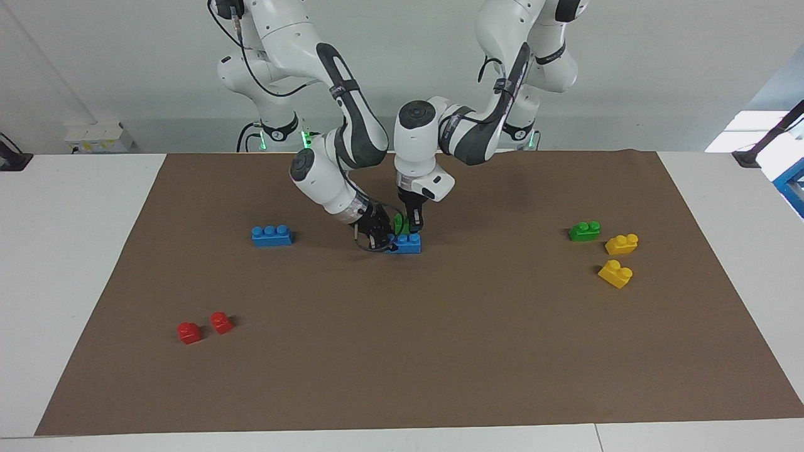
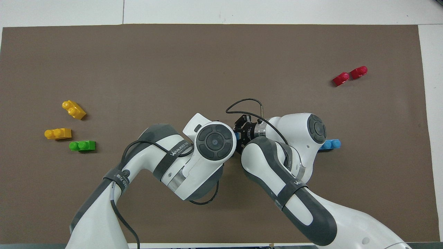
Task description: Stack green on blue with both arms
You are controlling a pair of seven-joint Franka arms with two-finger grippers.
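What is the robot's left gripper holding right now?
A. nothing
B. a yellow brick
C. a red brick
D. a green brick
D: in the facing view the left gripper is shut on a green brick, just over the blue brick that the right gripper holds.

A robotics lab: two white arms [image 1: 352, 125] at a mat-covered white table [image 1: 63, 251].

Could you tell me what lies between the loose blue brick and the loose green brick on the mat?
In the facing view, between the loose blue brick and the loose green brick sit both grippers at the second blue brick, the left gripper holding another green brick over it.
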